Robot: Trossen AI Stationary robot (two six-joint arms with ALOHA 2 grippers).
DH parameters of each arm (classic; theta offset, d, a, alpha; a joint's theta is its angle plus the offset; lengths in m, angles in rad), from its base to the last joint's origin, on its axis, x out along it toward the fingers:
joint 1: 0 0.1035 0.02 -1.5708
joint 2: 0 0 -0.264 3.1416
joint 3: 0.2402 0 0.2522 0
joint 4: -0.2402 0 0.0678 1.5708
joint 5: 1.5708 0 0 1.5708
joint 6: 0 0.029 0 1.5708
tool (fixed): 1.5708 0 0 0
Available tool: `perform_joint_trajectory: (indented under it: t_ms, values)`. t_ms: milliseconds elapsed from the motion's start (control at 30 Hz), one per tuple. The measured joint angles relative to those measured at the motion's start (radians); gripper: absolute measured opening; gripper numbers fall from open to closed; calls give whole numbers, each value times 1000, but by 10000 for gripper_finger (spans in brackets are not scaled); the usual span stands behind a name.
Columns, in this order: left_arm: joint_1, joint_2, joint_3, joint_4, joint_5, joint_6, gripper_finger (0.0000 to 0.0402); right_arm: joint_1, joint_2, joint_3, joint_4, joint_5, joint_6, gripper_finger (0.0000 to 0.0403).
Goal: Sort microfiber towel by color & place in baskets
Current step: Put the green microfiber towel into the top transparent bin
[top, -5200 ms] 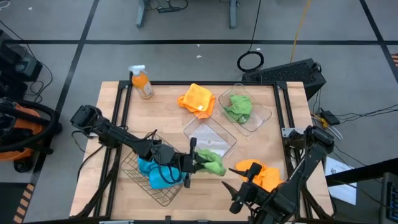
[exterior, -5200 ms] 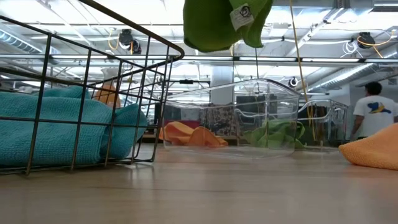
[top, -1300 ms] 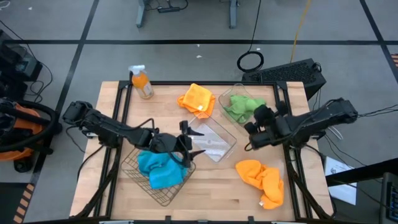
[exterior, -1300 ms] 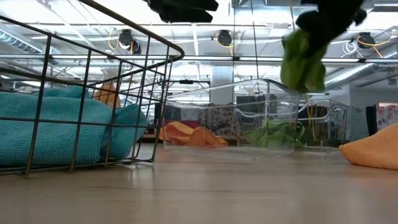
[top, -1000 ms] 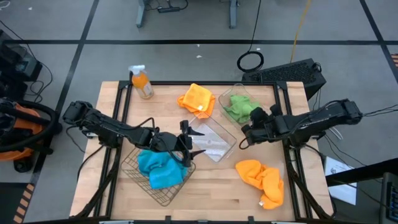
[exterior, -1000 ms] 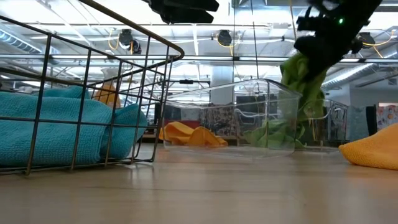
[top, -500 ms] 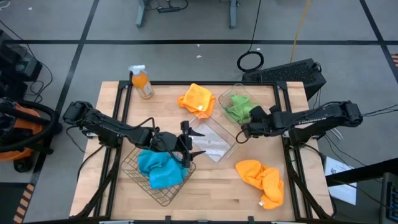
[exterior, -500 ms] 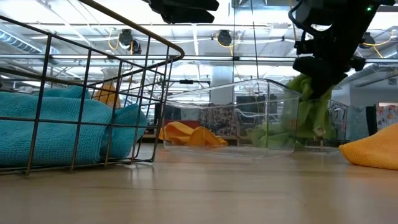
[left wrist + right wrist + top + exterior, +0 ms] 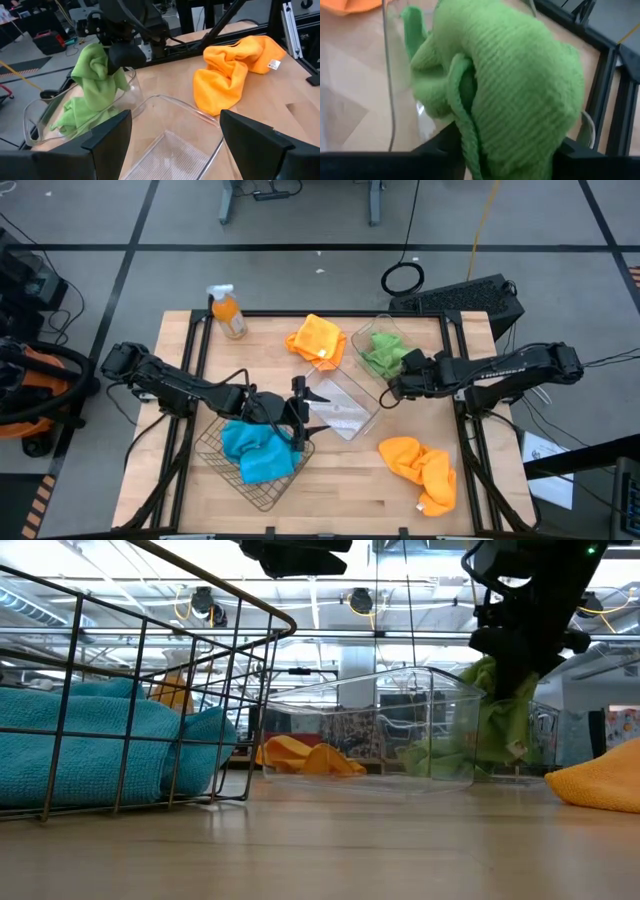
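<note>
wire basket (image 9: 262, 470) front-left | empty tub (image 9: 340, 406) centre | second tub (image 9: 397, 358) back-right | spray bottle (image 9: 228, 312) back-left

- Two orange microfiber towels: one (image 9: 317, 338) at twelve o'clock on the table, one (image 9: 420, 467) at five o'clock.
- Green towels: a single green mass (image 9: 385, 353) shows in the clear tub at one o'clock; how many cloths make it up cannot be told.
- Blue towels: one blue heap (image 9: 257, 454) in the wire basket at seven o'clock; the count within it cannot be told.
- Three baskets: one dark wire-mesh basket (image 9: 212, 442), two clear plastic tubs (image 9: 352, 418) (image 9: 425, 368).
- One orange spray bottle (image 9: 228, 312) at eleven o'clock.
- Two robot arms, each with one gripper: left gripper (image 9: 309, 412), right gripper (image 9: 390, 392).
</note>
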Motion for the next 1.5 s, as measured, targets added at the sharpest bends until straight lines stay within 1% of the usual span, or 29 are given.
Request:
perform_joint_trajectory:
  t_ms: [133, 233, 467, 833, 933, 1033, 1133, 1233, 1400, 1433, 1500]
  values:
    - [0, 0, 0, -1, 0, 0, 308, 9, 0, 40, -49, -44, 1, 185]
    - [0, 0, 0, -1, 0, 0, 309, 26, 0, 69, -65, -63, 0, 196]
    - [-1, 0, 0, -1, 0, -1, 309, 48, 0, 121, -124, -68, 38, 201]
    - [-1, 0, 1, -9, 0, -1, 309, 48, 0, 122, -128, -69, 22, 230]
    - [-1, 1, 1, -9, 0, -1, 309, 47, -2, 122, -112, -110, 18, 227]
    - [-1, 1, 1, -10, 0, -1, 309, 47, -3, 123, -72, -139, 18, 206]
    - [-1, 1, 1, -9, 0, -1, 309, 47, -2, 123, -44, -140, -1, 170]
    - [-1, 1, 1, -9, 6, -1, 309, 39, -2, 123, -44, -139, -3, 120]
    - [-1, 1, 1, -7, 21, -3, 309, 3, 14, 103, -44, -133, -38, 24]
    - [-1, 1, 1, -7, 23, -3, 309, -4, 19, 98, -43, -121, -46, 12]
    - [-1, 1, 1, -7, 24, -3, 309, -21, 27, 86, -43, -92, -48, 9]
